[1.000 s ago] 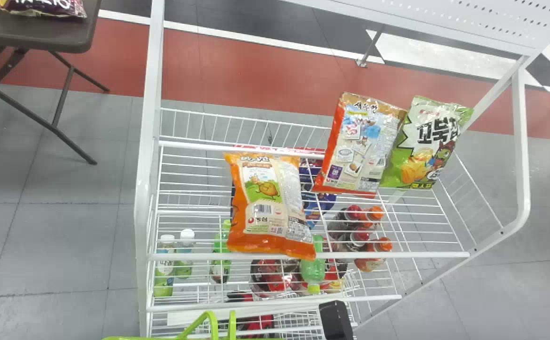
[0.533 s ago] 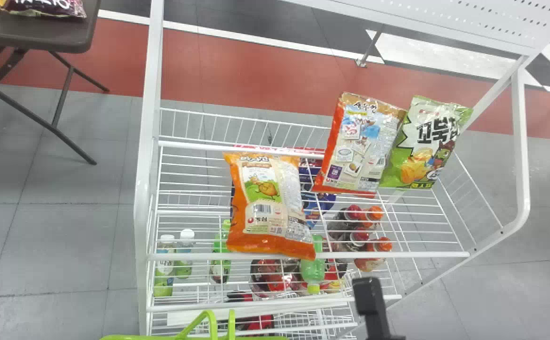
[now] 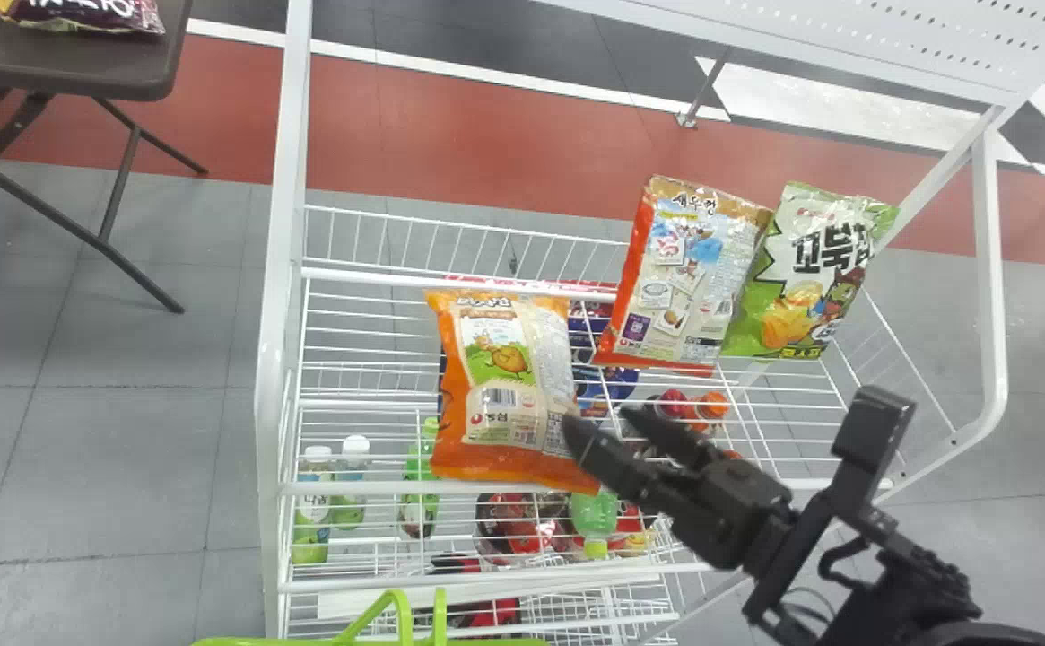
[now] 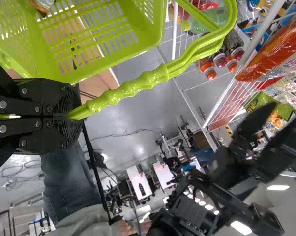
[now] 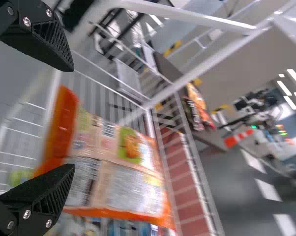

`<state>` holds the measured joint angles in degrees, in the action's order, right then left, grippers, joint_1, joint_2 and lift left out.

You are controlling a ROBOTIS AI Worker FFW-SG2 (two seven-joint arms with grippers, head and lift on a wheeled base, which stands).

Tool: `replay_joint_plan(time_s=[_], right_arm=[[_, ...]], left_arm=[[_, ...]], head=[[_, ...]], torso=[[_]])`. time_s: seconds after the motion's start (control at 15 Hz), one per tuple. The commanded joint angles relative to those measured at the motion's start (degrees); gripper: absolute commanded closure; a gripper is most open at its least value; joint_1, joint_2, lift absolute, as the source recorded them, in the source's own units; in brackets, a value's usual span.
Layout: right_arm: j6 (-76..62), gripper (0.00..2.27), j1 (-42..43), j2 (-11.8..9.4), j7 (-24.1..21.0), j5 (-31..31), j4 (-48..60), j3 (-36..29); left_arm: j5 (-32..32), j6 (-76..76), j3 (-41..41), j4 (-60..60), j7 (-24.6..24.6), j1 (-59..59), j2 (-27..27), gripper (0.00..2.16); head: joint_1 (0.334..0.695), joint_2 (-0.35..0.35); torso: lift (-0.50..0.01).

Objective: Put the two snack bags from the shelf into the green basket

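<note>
Basket (image 4: 113, 60) is held before the shelf (image 3: 361, 488) by its handle (image 4: 131, 88), which is clenched in the left gripper (image 4: 72, 117), presumably so that bags need only a short carry. A packet (image 4: 42, 5) is glimpsed at the basket; whether it lies inside cannot be told. Over the shelf's front part, the right gripper (image 3: 605, 423) is held empty, its fingers parted and aimed at the near side of the orange bag (image 3: 509, 386), probably so that the plump pack can be taken between them. That bag is laid across the shelf's middle, its lower end by the front bar. Toward the shelf's right rear, the red bag (image 3: 688, 274) and green bag (image 3: 805, 278) are stood close together, the red one partly in front; if it is wanted, the green could be dragged along. Beyond the shelf's left, a purple bag (image 3: 82, 13) is left on a table (image 3: 65, 67).
</note>
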<state>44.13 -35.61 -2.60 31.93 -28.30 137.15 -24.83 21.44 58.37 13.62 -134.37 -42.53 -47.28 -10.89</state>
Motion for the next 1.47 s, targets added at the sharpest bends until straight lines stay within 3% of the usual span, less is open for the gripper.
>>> replay_joint_plan(time_s=[0.0,0.2,0.47,0.6,0.8,0.93,1.4], right_arm=[[-6.0,0.14,2.3,0.1,-2.0,0.0,-2.7,-1.3],[-13.1,0.14,7.5,-0.3,-2.3,0.4,-9.2,-5.1],[-20.4,0.14,12.5,-3.3,-2.4,1.6,-17.4,-7.4],[-21.0,0.14,14.4,-3.5,-2.9,3.1,-19.8,-7.6],[-25.9,0.14,16.3,-4.3,-5.0,7.6,-23.2,-5.0],[-29.8,0.14,17.1,-6.1,-7.4,9.3,-25.8,-2.2],[-29.8,0.14,24.4,-7.8,-9.7,14.9,-35.8,1.1]], left_arm=[[0.0,-0.1,0.0,0.0,0.0,0.0,0.0,1.95],[-0.2,0.1,0.1,0.1,0.0,0.0,0.0,1.95],[-0.4,0.1,0.1,0.2,0.2,0.0,0.1,1.95],[-0.4,0.1,0.0,0.2,0.2,0.0,0.1,1.95],[-0.7,0.3,0.0,0.2,0.6,0.0,0.3,1.95],[-0.7,0.3,0.0,0.2,0.7,0.0,0.3,1.95],[-0.7,0.5,-0.7,0.3,0.9,0.0,0.3,1.95]], head=[[0.695,-0.350],[0.695,-0.350],[0.695,-0.350],[0.695,-0.350],[0.695,-0.350],[0.695,-0.350],[0.695,-0.350]], torso=[[-0.010],[-0.010],[-0.010],[-0.010],[-0.010],[-0.010],[-0.010]])
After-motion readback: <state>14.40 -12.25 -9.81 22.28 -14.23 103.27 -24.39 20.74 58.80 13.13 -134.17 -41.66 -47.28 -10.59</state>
